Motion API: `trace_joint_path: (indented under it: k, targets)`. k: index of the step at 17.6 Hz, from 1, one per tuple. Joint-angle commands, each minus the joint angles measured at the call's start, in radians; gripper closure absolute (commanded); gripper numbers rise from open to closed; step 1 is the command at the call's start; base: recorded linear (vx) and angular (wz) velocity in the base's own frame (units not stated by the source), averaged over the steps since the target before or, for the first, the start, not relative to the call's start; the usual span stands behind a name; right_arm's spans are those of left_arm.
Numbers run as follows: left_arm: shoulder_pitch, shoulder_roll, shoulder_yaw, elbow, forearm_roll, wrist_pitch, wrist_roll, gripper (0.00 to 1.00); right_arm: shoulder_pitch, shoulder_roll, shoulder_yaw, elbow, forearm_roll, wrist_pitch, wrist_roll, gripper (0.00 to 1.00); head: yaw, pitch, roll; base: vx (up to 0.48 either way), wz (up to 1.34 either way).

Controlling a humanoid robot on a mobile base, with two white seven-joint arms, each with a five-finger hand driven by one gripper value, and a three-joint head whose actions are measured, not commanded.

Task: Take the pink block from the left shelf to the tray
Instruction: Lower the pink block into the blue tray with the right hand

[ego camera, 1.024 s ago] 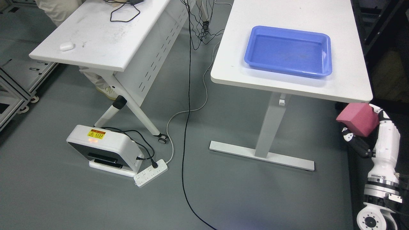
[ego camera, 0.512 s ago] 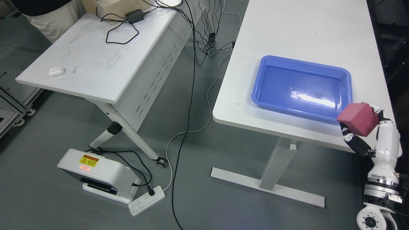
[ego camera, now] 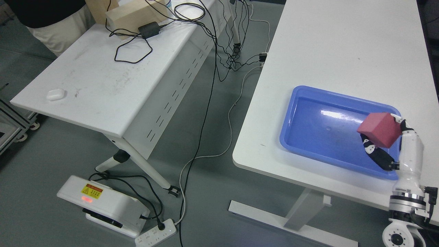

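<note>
My right hand point(ego camera: 384, 140) comes in from the lower right and is shut on the pink block point(ego camera: 379, 129). It holds the block above the right part of the blue tray point(ego camera: 308, 127), which lies empty on the white table point(ego camera: 343, 51) at the right. The left hand is out of view.
A second white table point(ego camera: 103, 85) stands at the left with a small white case point(ego camera: 56, 94), a wooden box point(ego camera: 133, 15) and a black adapter with cables. Cables hang between the tables. A white device point(ego camera: 103, 206) and a power strip lie on the floor. A person stands at the top left.
The camera has moved forward, so the whole picture shifted down. My right hand, still holding the pink block, now stands over the tray instead of below the table's edge.
</note>
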Motion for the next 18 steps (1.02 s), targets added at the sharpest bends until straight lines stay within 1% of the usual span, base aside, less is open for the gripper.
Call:
trace_joint_path:
  k: [1, 4, 7, 11, 12, 16, 18]
  targets:
    - [0.009, 0.017, 0.0, 0.0, -0.002, -0.001, 0.001, 0.0, 0.014, -0.022, 0.033, 0.007, 0.0, 0.005, 0.06, 0.92, 0.0, 0.0, 0.0, 0.158, -0.01]
    - [0.009, 0.017, 0.0, 0.0, -0.002, -0.001, 0.001, 0.0, 0.016, -0.022, 0.045, 0.015, 0.0, 0.008, 0.133, 0.87, 0.0, 0.0, 0.0, 0.145, -0.01]
    - [0.009, 0.017, 0.0, 0.0, -0.002, -0.001, 0.001, 0.0, 0.014, -0.02, 0.063, 0.02, 0.001, 0.021, 0.242, 0.81, 0.0, 0.0, 0.0, 0.097, 0.02]
    - [0.009, 0.017, 0.0, 0.0, -0.002, -0.001, 0.001, 0.0, 0.003, -0.018, 0.057, 0.024, -0.002, 0.077, 0.249, 0.68, 0.0, 0.0, 0.0, 0.061, 0.0]
    - [0.009, 0.017, 0.0, 0.0, -0.002, -0.001, 0.001, 0.0, 0.002, -0.018, 0.05, 0.024, -0.014, 0.094, 0.246, 0.64, 0.0, 0.0, 0.0, 0.029, 0.02]
    - [0.009, 0.017, 0.0, 0.0, -0.002, -0.001, 0.001, 0.0, 0.002, -0.018, 0.022, 0.024, -0.179, 0.159, 0.244, 0.4, 0.0, 0.0, 0.0, 0.019, 0.01]
    - [0.009, 0.017, 0.0, 0.0, -0.002, -0.001, 0.001, 0.0, 0.002, -0.018, 0.011, 0.024, -0.221, 0.165, 0.244, 0.24, 0.0, 0.0, 0.0, 0.008, 0.0]
